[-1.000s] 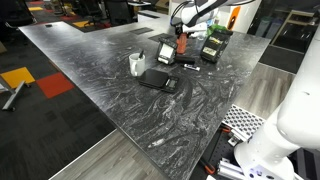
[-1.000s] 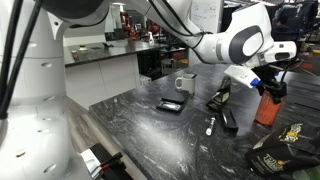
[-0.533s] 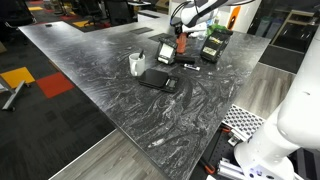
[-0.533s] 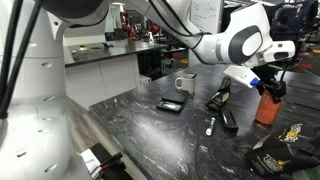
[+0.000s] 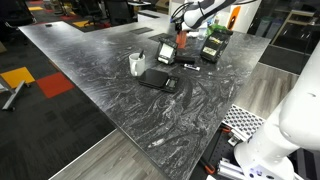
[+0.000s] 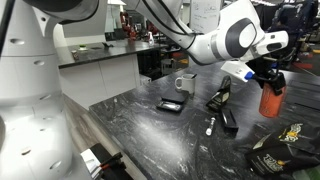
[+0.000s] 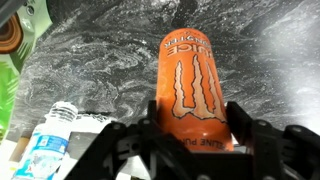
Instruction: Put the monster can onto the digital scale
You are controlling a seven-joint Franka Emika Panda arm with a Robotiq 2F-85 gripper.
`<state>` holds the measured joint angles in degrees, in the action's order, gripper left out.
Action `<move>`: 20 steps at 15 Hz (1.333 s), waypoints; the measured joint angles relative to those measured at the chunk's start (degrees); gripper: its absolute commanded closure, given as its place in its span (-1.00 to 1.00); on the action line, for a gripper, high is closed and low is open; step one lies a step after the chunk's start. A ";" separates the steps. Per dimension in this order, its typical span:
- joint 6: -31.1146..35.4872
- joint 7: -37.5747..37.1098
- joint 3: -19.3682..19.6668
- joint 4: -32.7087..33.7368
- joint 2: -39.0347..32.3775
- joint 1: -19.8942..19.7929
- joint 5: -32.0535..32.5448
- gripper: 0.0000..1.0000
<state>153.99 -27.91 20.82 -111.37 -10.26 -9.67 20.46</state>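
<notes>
Grey marbled tabletop [image 5: 120, 100] is being used; the monster can [image 7: 195, 85] is being clamped between the fingers [image 7: 243, 128], far behind the digital scale [image 5: 158, 80], well apart

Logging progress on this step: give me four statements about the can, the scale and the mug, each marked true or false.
1. The gripper is shut on the monster can. True.
2. The monster can stands on the digital scale. False: the scale is bare, and the can is in the gripper, apart from it.
3. The white mug lies on its side. False: it stands upright.
4. The white mug stands on the table beside the digital scale. True.
</notes>
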 measured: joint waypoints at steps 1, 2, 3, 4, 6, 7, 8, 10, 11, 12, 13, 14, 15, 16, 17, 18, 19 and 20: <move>-0.18 -1.37 0.08 -1.17 1.52 0.35 1.06 0.13; -0.60 -2.65 0.10 -2.48 3.38 0.63 1.87 0.13; -1.61 -3.42 0.09 -3.94 5.61 0.90 2.05 0.13; -3.07 -3.58 -0.13 -5.44 8.05 0.93 1.80 0.13; -6.93 -3.62 -0.91 -8.34 13.26 0.63 1.27 0.13; -9.05 -3.61 -1.49 -9.81 15.94 0.31 0.79 0.13; -11.07 -3.61 -2.21 -11.18 18.34 -0.12 0.25 0.13; -14.72 -3.15 -3.76 -13.97 22.73 -0.94 -1.00 0.13; -16.00 -2.52 -4.55 -15.32 24.55 -1.26 -1.64 0.13; -17.10 -1.43 -5.34 -16.71 26.18 -1.47 -2.35 0.13; -17.79 0.10 -6.06 -18.15 27.54 -1.50 -3.21 0.13; -17.89 1.65 -6.74 -19.48 28.50 -1.49 -3.78 0.13; -17.78 3.26 -7.48 -20.79 29.24 -1.48 -4.19 0.13; -17.41 5.20 -8.10 -21.88 29.61 -1.43 -4.60 0.13; -16.78 7.36 -8.69 -22.81 29.70 -1.37 -5.00 0.13; -15.95 9.78 -9.18 -23.70 29.68 -1.19 -5.27 0.13; -14.93 12.17 -9.60 -24.57 29.64 -0.96 -5.46 0.13; -13.86 14.59 -9.95 -25.43 29.61 -0.64 -5.72 0.13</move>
<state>140.13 -13.32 10.88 -136.79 19.35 -10.31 14.74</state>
